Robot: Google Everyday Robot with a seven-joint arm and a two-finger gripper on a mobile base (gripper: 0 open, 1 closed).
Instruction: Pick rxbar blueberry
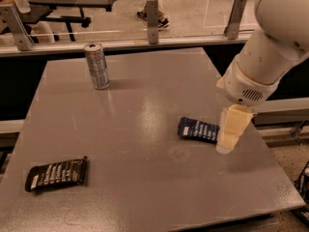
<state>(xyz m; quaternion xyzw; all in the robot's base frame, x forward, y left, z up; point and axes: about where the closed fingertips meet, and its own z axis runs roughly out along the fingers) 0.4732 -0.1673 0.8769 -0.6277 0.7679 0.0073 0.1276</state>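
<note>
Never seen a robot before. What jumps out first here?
A big white arm looms at the right, its gripper hanging by the right end of the dark-blue rxbar blueberry. A silver can stands far left on the grey table; a black bar lies near left.

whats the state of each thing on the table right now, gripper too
rxbar blueberry: lying flat on the table, not lifted, right end hidden behind the gripper
gripper: pointing down, low at the bar's right end; contact cannot be told
can: standing upright, far left
black bar: lying flat near the front left corner, nothing near it
</note>
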